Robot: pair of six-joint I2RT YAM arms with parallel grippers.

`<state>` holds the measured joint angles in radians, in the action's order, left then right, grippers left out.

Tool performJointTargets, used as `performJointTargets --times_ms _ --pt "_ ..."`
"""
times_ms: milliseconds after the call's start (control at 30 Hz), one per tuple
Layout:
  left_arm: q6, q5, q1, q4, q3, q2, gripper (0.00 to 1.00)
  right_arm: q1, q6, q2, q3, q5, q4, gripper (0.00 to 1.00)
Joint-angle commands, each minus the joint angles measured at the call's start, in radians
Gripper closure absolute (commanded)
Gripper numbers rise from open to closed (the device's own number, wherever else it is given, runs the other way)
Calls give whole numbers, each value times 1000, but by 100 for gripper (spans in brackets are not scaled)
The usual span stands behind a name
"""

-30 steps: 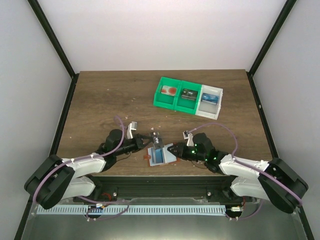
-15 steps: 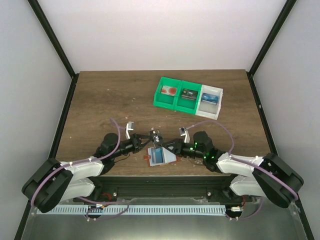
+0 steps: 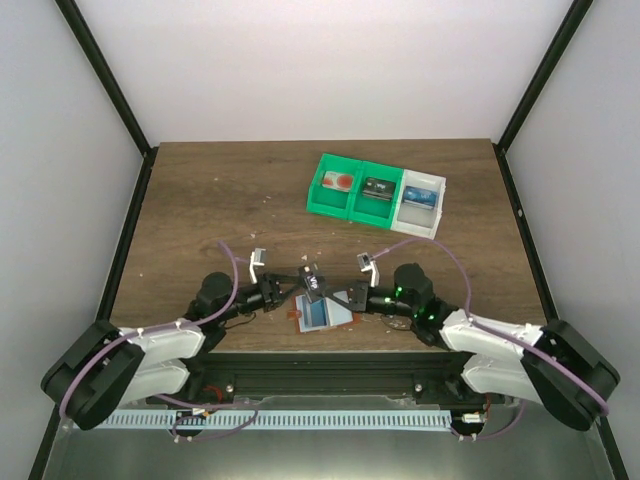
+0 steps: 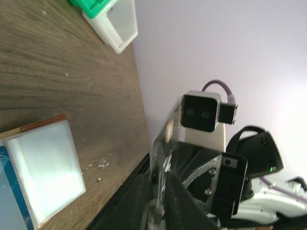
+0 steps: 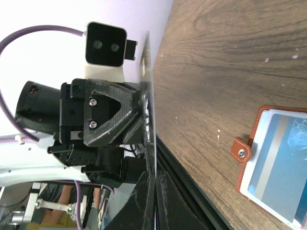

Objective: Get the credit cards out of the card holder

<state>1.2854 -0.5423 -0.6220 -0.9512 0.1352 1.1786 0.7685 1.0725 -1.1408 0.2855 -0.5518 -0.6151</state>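
Note:
The card holder point(image 3: 322, 314) lies open near the table's front edge, with a blue credit card point(image 3: 316, 312) in its pocket. Just above it a dark credit card point(image 3: 312, 281) with white marks stands on edge, gripped from the right. My left gripper point(image 3: 298, 287) is opening at its left part and my right gripper point(image 3: 345, 298) is shut on its right part. The left wrist view has the card edge-on point(image 4: 160, 158) between my left gripper point(image 4: 160, 179), the holder's pale pocket point(image 4: 43, 163) beside it. In the right wrist view my right gripper point(image 5: 156, 179) pinches the card point(image 5: 149, 110); the holder point(image 5: 268, 163) lies to the right.
Two green bins point(image 3: 348, 187) and a white bin point(image 3: 420, 202) stand in a row at the back right, each with a card inside. The table's front edge and black rail point(image 3: 320, 360) run just below the holder. Small crumbs dot the wood.
My right gripper has moved in on the upright dark card and shut on it. The left arm has shifted slightly while it begins to let go of the card. The holder has stayed put.

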Motion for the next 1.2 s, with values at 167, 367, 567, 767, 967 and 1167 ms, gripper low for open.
performJointTargets --times_ms 167,367,567,767,967,1167 --pt "-109 -136 1 82 14 -115 58 4 -237 215 13 -95 256 99" --pt "-200 -218 0 222 63 -161 56 2 -355 263 80 -208 413 99" --pt "-314 -367 -1 326 138 -142 66 2 -390 252 121 -275 436 100" --pt "-400 -409 -1 466 180 -147 96 2 -427 242 155 -263 492 100" --pt "-339 -355 -1 416 169 -149 100 1 -308 249 123 -173 403 79" --pt "-203 -189 1 240 130 -123 100 3 -47 198 27 -53 152 61"
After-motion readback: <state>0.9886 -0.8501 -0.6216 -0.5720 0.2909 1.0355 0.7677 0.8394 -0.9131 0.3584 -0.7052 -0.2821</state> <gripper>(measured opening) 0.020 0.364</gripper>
